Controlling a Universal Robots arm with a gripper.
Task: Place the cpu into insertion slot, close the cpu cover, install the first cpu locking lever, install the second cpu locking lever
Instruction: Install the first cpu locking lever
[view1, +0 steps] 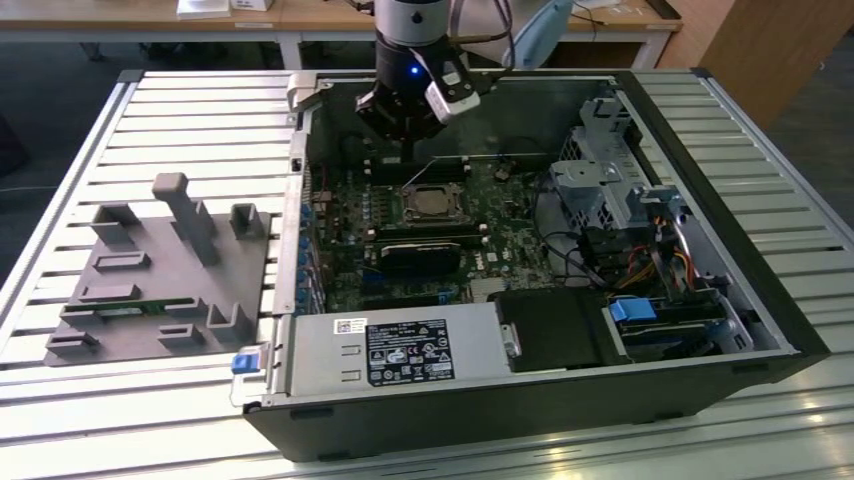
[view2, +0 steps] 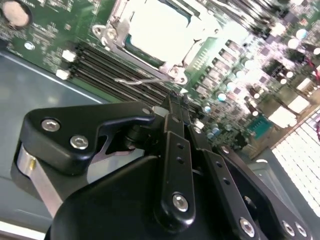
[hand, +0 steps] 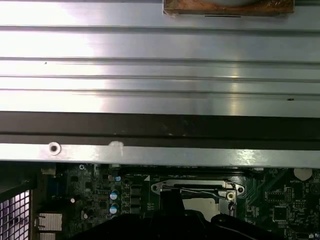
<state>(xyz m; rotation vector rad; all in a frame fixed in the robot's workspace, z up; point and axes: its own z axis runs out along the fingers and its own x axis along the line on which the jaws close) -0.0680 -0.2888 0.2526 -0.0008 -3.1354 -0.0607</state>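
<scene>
In an open computer case, the green board carries the insertion slot (view1: 430, 188), with the pale cpu (view1: 430, 205) lying in it. In the second wrist view the cpu (view2: 155, 30) is bright and flat in the slot's dark frame (view2: 143, 53), and the silvery cpu cover (view2: 112, 22) lies down around it. A thin wire locking lever (view2: 142, 80) sticks out beside the socket, towards my fingers. My black gripper (view1: 407, 157) hangs just behind the socket. Its fingertips (view2: 172, 102) are shut together with nothing between them, close above that lever (hand: 197, 190).
Long black memory slots (view2: 100, 67) run between my gripper and the socket. A black card (view1: 420, 250) sits in front of the socket, and a metal drive cage (view1: 601, 180) stands on the exterior view's right. A grey parts fixture (view1: 160, 270) lies outside the case.
</scene>
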